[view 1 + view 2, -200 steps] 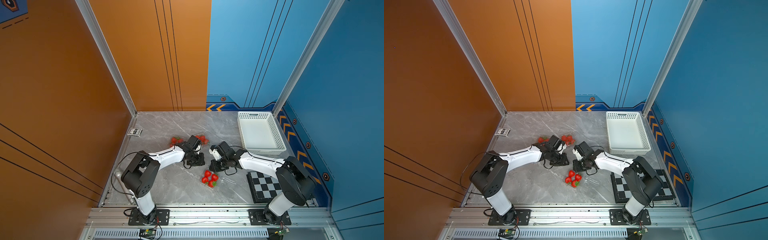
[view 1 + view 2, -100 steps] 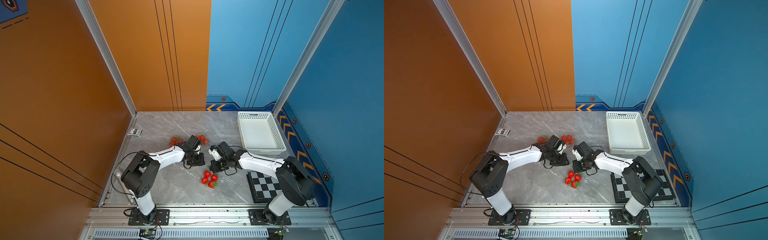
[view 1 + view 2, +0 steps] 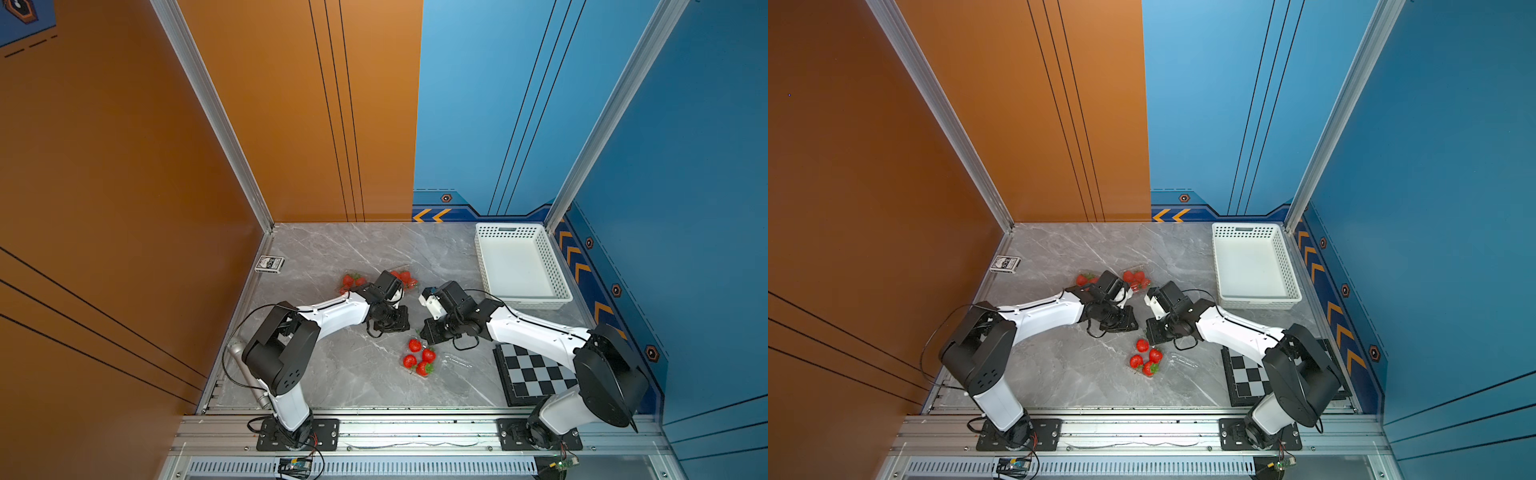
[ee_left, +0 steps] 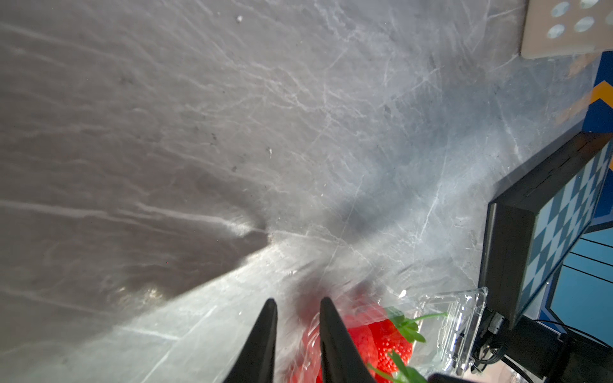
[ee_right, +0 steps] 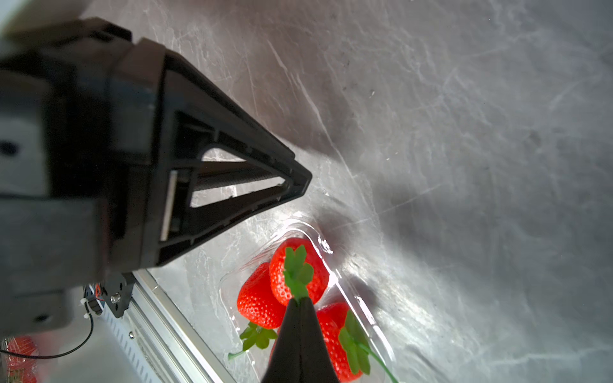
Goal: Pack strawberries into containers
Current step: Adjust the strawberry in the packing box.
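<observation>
Right end effector (image 5: pixel 300 306) is squeezed closed, its tips at the green cap of a strawberry (image 5: pixel 297 268) in the nearest container (image 5: pixel 323 245); whether it pinches the cap I cannot tell. Left end effector (image 4: pixel 297 303) hovers alongside, narrowly parted, nothing between. In a top view, lower centre, that box holds four glossy red berries, its lid (image 3: pixel 457 360) lying open. Farther up-frame, second container (image 3: pixel 341 286) and third container (image 3: pixel 414 282) show red fruit; none lies loose on the bench (image 3: pixel 332 374), so probably only closing remains.
</observation>
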